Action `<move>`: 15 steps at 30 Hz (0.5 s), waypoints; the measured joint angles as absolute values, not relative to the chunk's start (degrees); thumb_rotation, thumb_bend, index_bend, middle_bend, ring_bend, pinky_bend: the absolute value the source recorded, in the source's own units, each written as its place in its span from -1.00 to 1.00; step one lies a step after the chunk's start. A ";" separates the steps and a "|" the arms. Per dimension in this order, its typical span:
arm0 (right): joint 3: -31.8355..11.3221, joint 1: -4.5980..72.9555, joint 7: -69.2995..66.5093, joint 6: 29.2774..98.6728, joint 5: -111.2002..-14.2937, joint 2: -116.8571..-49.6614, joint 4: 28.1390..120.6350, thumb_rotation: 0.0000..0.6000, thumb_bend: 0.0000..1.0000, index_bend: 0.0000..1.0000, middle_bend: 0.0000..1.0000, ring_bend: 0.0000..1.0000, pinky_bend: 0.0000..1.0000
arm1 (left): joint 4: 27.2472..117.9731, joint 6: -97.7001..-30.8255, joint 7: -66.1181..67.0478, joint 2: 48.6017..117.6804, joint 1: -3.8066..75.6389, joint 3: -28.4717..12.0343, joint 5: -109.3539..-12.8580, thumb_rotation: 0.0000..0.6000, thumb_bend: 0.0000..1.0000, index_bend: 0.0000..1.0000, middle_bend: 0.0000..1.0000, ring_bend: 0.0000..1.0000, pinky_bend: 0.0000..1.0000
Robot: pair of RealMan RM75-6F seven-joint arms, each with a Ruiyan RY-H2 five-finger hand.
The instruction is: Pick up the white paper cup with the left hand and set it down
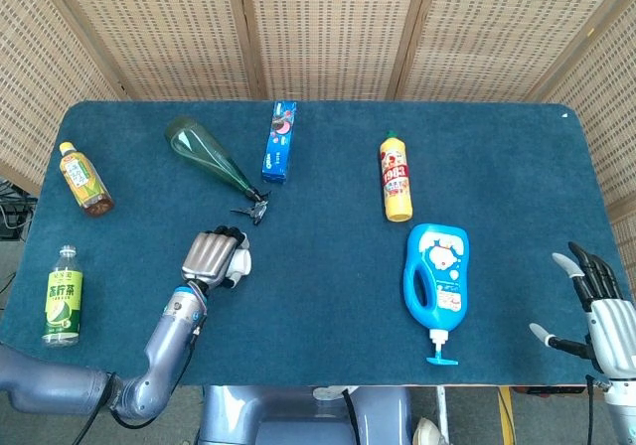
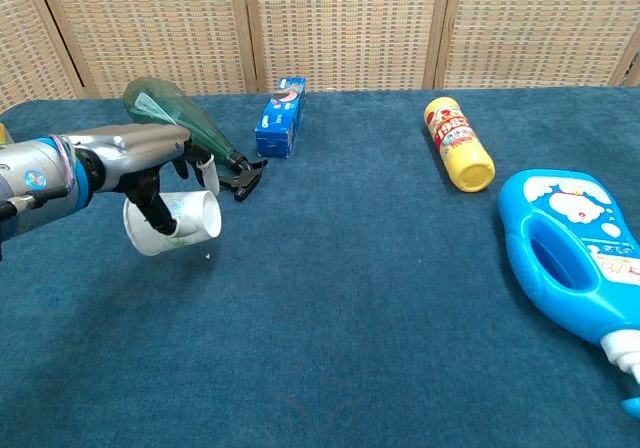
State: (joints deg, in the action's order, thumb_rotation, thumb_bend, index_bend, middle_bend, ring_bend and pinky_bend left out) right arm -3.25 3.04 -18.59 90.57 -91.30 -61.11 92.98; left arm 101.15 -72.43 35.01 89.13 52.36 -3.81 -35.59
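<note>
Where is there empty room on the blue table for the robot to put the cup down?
The widest bare cloth lies between the left hand holding the white paper cup and the blue detergent bottle, toward the table's near edge. Behind the cup it is crowded: the green spray bottle and blue box lie close.

Desk: rectangular, covered in dark blue cloth. Items lying directly on it, all on their sides unless noted:

- Green spray bottle at 10 o'clock, black trigger head toward centre.
- Blue carton at 11 o'clock, just beside the spray bottle.
- Yellow bottle with red label at 1 o'clock.
- Large blue detergent jug at 4 o'clock, spout toward the near edge.
- Amber tea bottle at 9 o'clock.
- Green-labelled drink bottle at 8 o'clock; posture cannot be determined.
</note>
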 measured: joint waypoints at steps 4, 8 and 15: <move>-3.25 3.05 -18.25 90.61 -91.43 -61.22 93.12 1.00 -0.94 -1.00 -1.00 -1.00 -1.00 | 99.36 -72.10 22.50 89.88 48.66 -5.04 -41.80 1.00 -0.30 -0.11 -0.44 -0.53 -0.24; -3.16 3.13 -17.42 90.48 -91.61 -61.56 93.15 1.00 -0.94 -1.00 -1.00 -1.00 -1.00 | 96.38 -70.93 9.77 90.83 45.18 -6.14 -47.48 1.00 -0.32 -0.10 -0.44 -0.53 -0.25; -3.14 3.34 -16.65 90.13 -91.63 -62.04 93.28 1.00 -0.94 -1.00 -1.00 -1.00 -1.00 | 85.72 -67.82 -10.92 93.80 39.50 -6.88 -61.12 1.00 -0.36 -0.10 -0.44 -0.53 -0.28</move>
State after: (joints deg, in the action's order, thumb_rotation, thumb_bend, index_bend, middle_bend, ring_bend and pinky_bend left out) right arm -3.14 3.34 -16.65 90.13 -91.63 -62.04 93.28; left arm 85.72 -67.82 -10.92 93.80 39.50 -6.88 -61.12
